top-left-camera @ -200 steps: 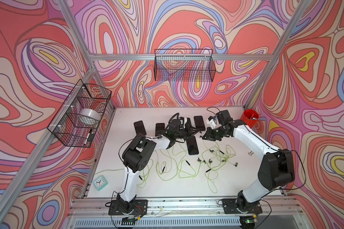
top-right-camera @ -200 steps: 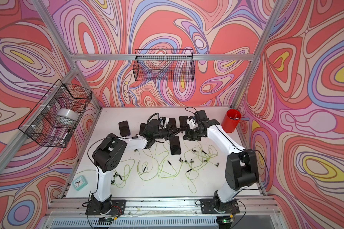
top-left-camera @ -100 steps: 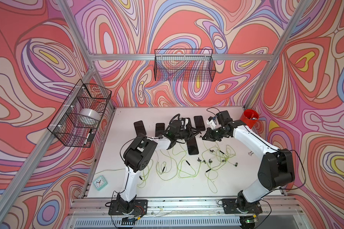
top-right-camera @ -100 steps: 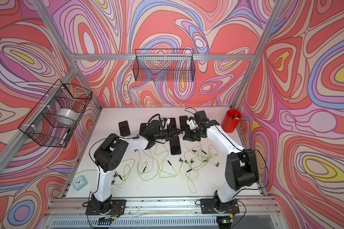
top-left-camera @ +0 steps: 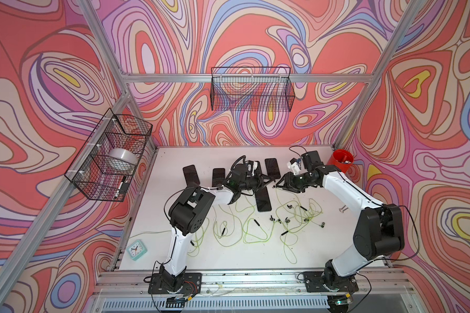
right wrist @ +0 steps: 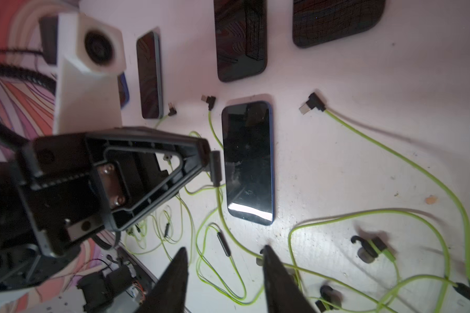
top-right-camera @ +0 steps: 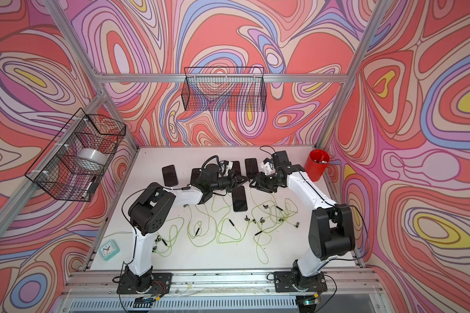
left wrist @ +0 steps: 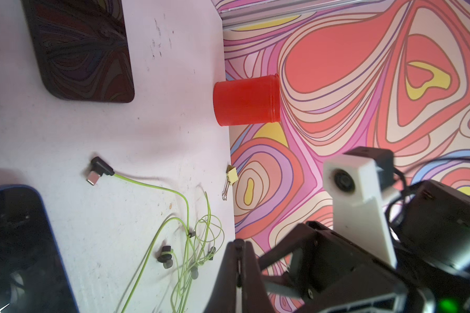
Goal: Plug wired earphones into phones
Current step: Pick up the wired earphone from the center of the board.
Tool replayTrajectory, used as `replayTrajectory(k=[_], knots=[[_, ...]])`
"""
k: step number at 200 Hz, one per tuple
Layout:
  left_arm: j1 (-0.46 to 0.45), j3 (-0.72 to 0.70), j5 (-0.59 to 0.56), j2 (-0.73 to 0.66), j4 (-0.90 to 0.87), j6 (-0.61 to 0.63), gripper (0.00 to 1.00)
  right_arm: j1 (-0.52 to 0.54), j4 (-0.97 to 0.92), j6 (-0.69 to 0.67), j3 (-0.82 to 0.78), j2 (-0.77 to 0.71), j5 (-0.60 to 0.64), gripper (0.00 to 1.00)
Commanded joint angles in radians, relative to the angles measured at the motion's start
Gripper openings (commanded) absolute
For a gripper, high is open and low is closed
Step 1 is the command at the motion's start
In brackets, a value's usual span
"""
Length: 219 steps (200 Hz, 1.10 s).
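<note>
Ahead of the released right claw, with the left claw clenched on a black earphone plug, a seemingly light, limp earphone cable is laid on the table beside a phone, probably best gripped by its rigid plug.

White table. Black phones: row toward far edge, one nearer centre. Yellow-green wired earphones tangled across middle. Red cup at far right corner. Mint clock at left edge. Binder clip near right edge.
</note>
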Motion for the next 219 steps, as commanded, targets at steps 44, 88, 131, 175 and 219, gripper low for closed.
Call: replayTrajectory(k=[44, 88, 131, 175, 219], knots=[[-0.004, 0.097, 0.114, 0.052, 0.104, -0.02, 0.0, -0.166, 0.288, 0.026, -0.132, -0.041, -0.439, 0.4], [-0.004, 0.168, 0.213, 0.103, 0.204, -0.1, 0.0, -0.204, 0.337, 0.01, -0.151, -0.012, -0.543, 0.29], [-0.007, 0.186, 0.235, 0.118, 0.246, -0.131, 0.0, -0.206, 0.396, 0.048, -0.148, 0.024, -0.589, 0.16], [-0.017, 0.201, 0.237, 0.126, 0.246, -0.131, 0.0, -0.205, 0.431, 0.075, -0.144, 0.044, -0.605, 0.21], [-0.027, 0.206, 0.238, 0.127, 0.229, -0.121, 0.0, -0.204, 0.461, 0.097, -0.142, 0.062, -0.618, 0.17]])
